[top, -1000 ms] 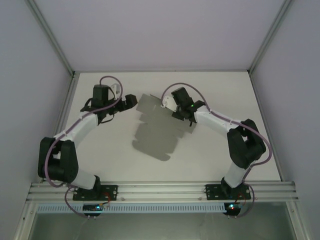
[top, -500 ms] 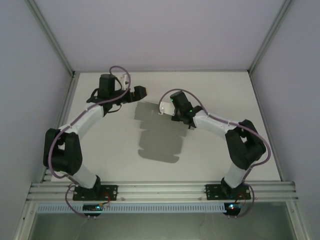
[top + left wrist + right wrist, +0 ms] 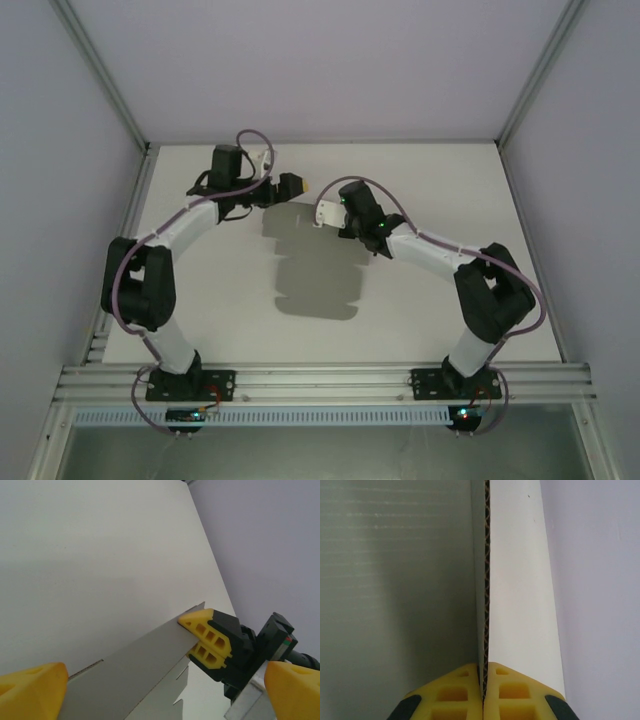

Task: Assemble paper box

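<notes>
So the paper box (image 3: 315,265) is just a flat grey die-cut sheet right now, flaps and notches all unfolded. It's sitting around the middle of the white table (image 3: 430,175), a bit toward the far side.

The right gripper (image 3: 483,680) is clamped onto it. From the right wrist cam you can see the yellow fingers (image 3: 455,695) pinched tight on the sheet's corrugated edge, which runs straight up toward 12 o'clock in that view. From overhead, the grab is at the sheet's far edge, roughly 1 o'clock from its middle. The left wrist cam shows the same pinch from the other side, and that end of the sheet looks raised off the table, though I can't say by how much.

The left gripper (image 3: 162,687) is wide open with nothing in it. Its two yellow fingertips (image 3: 32,690) sit at the bottom corners of its own view, with the sheet's edge between them and not touching either one. Overhead it's hanging just past the sheet's far edge, about 11 o'clock from the sheet's centre and close to the right gripper.
</notes>
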You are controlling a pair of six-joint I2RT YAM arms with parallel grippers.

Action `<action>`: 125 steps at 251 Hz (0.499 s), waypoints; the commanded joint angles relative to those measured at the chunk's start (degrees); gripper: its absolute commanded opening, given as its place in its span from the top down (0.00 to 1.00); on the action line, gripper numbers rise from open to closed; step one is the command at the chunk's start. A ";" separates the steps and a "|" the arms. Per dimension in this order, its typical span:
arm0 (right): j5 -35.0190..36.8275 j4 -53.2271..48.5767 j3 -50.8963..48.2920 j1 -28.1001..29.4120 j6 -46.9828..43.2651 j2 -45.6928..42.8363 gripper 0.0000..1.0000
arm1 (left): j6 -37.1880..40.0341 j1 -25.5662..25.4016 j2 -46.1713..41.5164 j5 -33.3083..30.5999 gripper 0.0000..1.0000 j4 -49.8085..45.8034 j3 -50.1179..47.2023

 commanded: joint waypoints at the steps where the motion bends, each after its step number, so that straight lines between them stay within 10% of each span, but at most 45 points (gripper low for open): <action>1: 1.19 4.90 -0.11 0.36 2.11 -1.17 1.00 | -2.58 -1.70 0.35 5.84 0.00 1.25 -0.41; 125: 4.51 12.12 0.21 0.86 8.37 1.11 1.00 | -16.42 -3.95 4.00 12.46 0.02 19.40 -3.20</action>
